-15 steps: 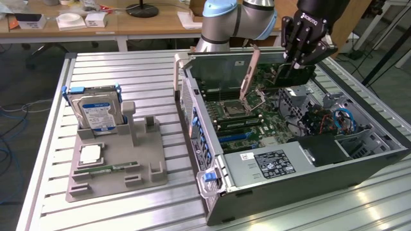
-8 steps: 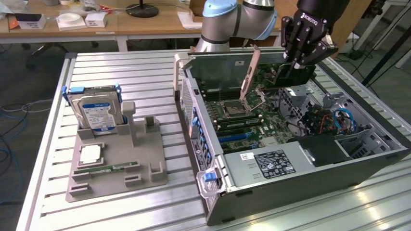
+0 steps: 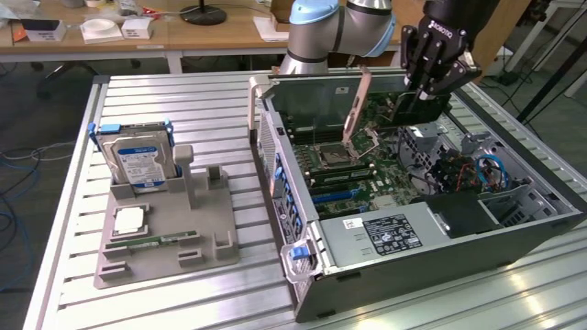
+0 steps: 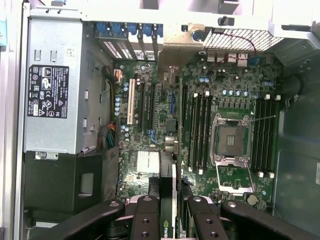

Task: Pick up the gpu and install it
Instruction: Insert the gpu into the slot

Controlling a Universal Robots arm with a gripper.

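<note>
The pincer (image 3: 431, 89) is gripping the gpu (image 3: 420, 111) edge-on, its fingers (image 4: 145, 220) clamping the card from both faces. The gpu is hanging over the motherboard (image 4: 230, 90) inside the open computer case (image 3: 513, 220), which is lying on the tabletop (image 3: 183, 96).

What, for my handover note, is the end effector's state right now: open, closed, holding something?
End effector: closed on the gpu, held above the open computer case.

My claw (image 3: 425, 96) with gpu (image 4: 167, 210) over open PC case (image 3: 458, 275); space free above expansion slots (image 4: 147, 105). Raised CPU socket frame (image 3: 361, 139) close by; power supply (image 3: 381, 237), cables (image 3: 486, 172) flank.
</note>
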